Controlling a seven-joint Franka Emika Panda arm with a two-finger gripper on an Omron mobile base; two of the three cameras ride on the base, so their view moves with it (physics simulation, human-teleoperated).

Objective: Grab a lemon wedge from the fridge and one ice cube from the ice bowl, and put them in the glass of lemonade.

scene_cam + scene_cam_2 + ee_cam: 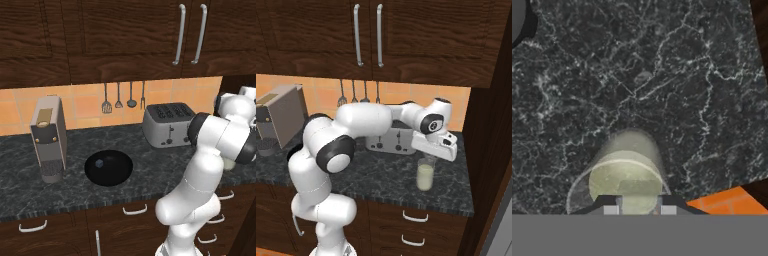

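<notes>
My tool hangs right above the glass of lemonade, fingers apart (whether on the lemon wedge, I can't tell). Best I stay centred over the rim. Farther along the table sits the ice bowl.

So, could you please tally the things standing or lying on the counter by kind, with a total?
Coffee machine: 1
Toaster: 1
Ice bowl: 1
Ice cube, lying in the bowl: 1
Glass of lemonade: 1
Total: 5
</notes>
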